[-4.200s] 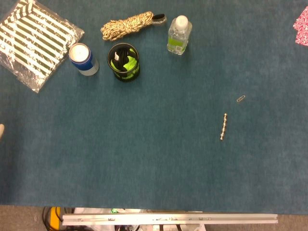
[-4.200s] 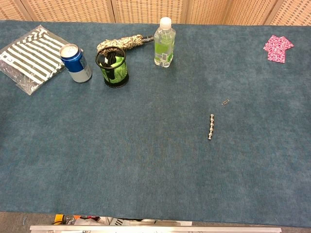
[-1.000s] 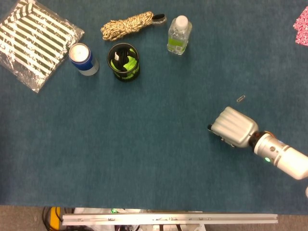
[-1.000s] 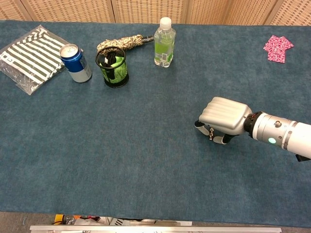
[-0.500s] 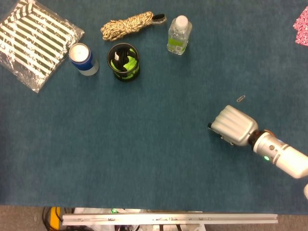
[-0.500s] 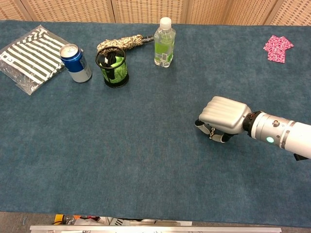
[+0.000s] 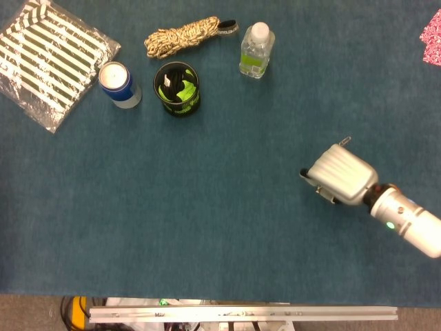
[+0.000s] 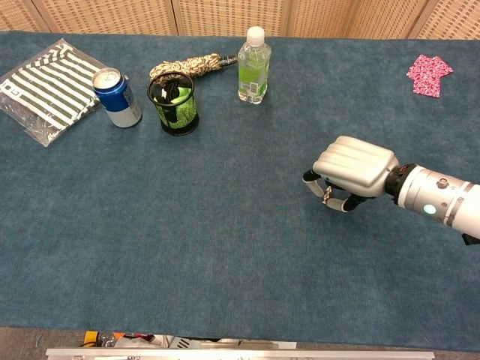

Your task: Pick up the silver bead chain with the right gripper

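Silver and ribbed, the right hand [image 8: 352, 169] hangs palm down over the blue felt-like table cover [image 8: 225, 247], its fingers [image 8: 309, 176] curled under and clenched on the silver bead chain [image 8: 328, 194]; in the chest view a short run of small round beads dangles between the fingertips, and whether its lower end touches the cloth cannot be told; in the head view the back of the hand [image 7: 341, 174] hides the chain altogether; a small wire paperclip [image 7: 344, 141] lies on the cloth at the far edge of the hand, half covered by it; well apart, along the far left of the table, stand a clear plastic water bottle [image 8: 253, 65] with a white cap and green label, a black mesh cup [image 8: 175, 103] with green contents, and a blue drink can [image 8: 117, 97]; a coiled, speckled rope [image 8: 187, 66] lies behind the cup; a flat striped packet [image 8: 46, 86] in clear wrap lies at the far left; a pink patterned cloth [image 8: 429, 75] lies at the far right.
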Robot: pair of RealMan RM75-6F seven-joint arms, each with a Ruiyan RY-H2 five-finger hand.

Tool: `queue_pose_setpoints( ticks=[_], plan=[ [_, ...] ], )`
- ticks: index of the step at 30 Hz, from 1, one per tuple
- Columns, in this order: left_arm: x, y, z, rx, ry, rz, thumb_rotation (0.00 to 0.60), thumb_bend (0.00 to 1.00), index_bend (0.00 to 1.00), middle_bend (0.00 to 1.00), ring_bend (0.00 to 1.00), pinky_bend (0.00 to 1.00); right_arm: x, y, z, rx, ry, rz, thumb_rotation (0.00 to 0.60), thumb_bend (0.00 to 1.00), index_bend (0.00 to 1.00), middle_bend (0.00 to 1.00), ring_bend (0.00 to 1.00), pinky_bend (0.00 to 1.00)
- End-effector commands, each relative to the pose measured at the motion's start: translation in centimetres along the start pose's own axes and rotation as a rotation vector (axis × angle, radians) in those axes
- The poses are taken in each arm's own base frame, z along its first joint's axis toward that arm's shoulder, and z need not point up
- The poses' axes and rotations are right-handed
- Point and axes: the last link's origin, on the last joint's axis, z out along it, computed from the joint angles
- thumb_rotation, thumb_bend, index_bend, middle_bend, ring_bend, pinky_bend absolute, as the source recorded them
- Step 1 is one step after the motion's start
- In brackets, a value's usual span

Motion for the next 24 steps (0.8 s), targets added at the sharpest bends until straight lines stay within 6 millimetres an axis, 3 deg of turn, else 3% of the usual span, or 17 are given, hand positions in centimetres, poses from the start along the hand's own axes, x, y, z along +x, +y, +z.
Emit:
queue_pose_setpoints(
  ticks=[1, 12, 24],
  plan=[
    [0.1, 0.0, -0.1, -0.003, 0.001, 0.001, 0.6, 0.22, 0.0, 0.0, 0.0, 0.0, 0.8, 0.6, -1.1, -0.031, 0.045, 0.054, 0.6, 0.36, 0.67, 0.98, 1.0, 1.0],
    [0.3, 0.7, -0.1, -0.029, 0.001, 0.006, 0.6, 0.22, 0.0, 0.0, 0.0, 0.0, 1.3, 4.1, -2.9, -0.142, 0.103, 0.2, 0.6, 0.36, 0.68, 0.98, 1.0, 1.0],
    [0.1, 1.0, -0.1, -0.03, -0.009, 0.009, 0.6, 0.22, 0.0, 0.0, 0.0, 0.0, 0.1, 6.2, -1.9, -0.19, 0.067, 0.312, 0.6, 0.37, 0.68, 0.99, 1.0, 1.0]
  ],
)
